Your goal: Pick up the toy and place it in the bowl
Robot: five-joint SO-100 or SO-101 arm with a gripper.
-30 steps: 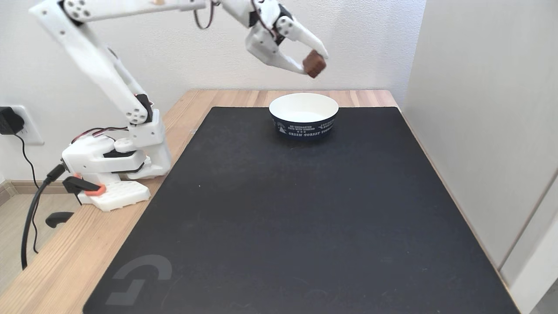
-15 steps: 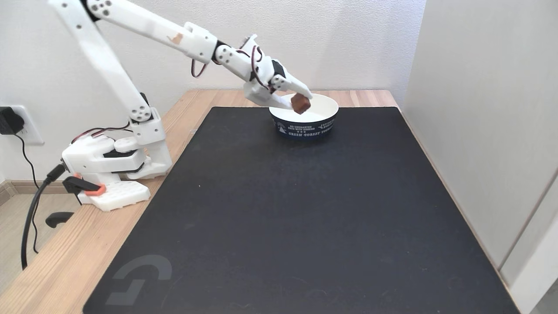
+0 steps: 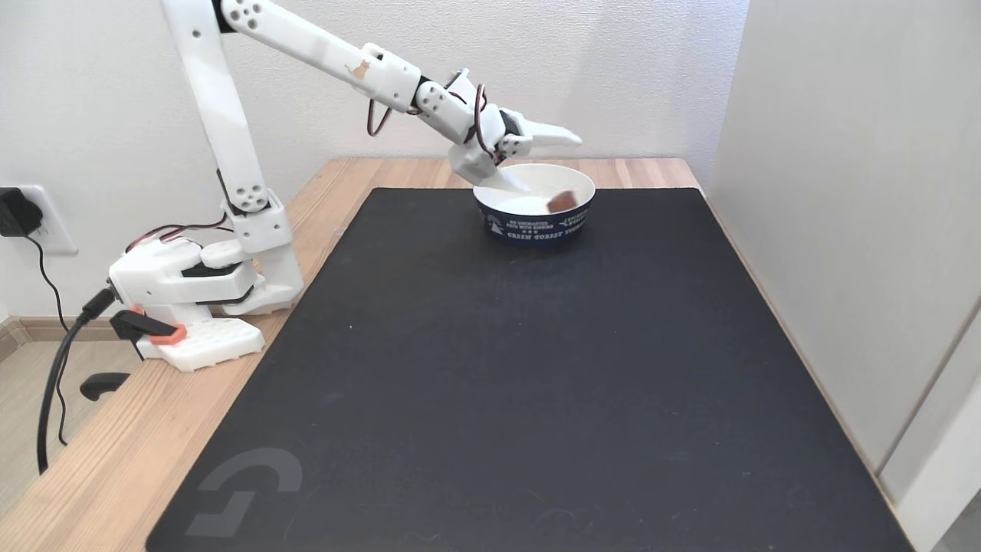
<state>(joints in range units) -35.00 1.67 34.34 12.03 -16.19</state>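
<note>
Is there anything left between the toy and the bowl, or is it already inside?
Nothing visible stands in the way. The toy already sits inside the bowl, near its right inner wall in the fixed view. The gripper is open above the bowl, fingers apart from the toy.

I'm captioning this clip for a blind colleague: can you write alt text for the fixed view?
A white robot arm's open gripper hangs over a navy bowl with white lettering, and the small reddish-brown toy sits inside the bowl, free of the fingers. The bowl stands at the far end of a black mat on a wooden table.
</note>
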